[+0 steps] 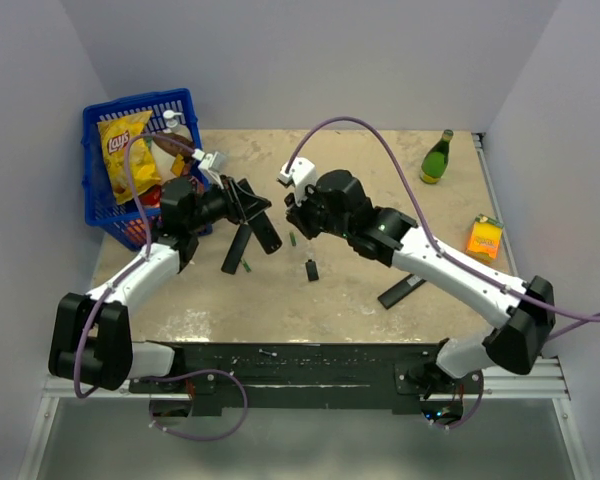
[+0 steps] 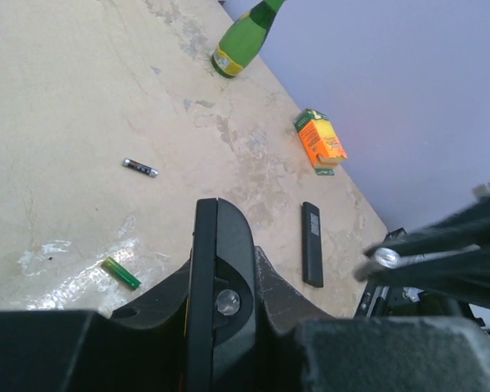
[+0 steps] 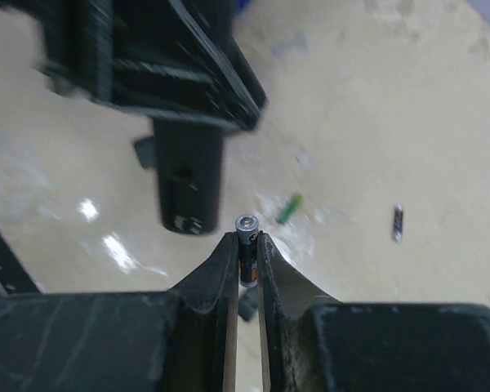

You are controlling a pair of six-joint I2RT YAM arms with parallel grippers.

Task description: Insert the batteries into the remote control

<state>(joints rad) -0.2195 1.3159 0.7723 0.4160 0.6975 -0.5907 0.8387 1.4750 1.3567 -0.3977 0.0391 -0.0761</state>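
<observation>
The left hand (image 2: pixel 220 304) clamps the black remote control (image 2: pixel 219 241) edge-on between its fingers; on the pale tabletop (image 2: pixel 73 90) lie a dark battery (image 2: pixel 140 167), a small green stick (image 2: pixel 122 273) and a second black remote (image 2: pixel 311 243); farther right stand an orange carton (image 2: pixel 320 140) and a green bottle (image 2: pixel 245 37).

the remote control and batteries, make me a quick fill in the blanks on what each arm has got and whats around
1. The right tool is shut on a ____.
2. The left tool is shut on the black ____.
3. The bottle near the table's far right corner is ____ in colour.

Missing words: battery; remote control; green.
</observation>
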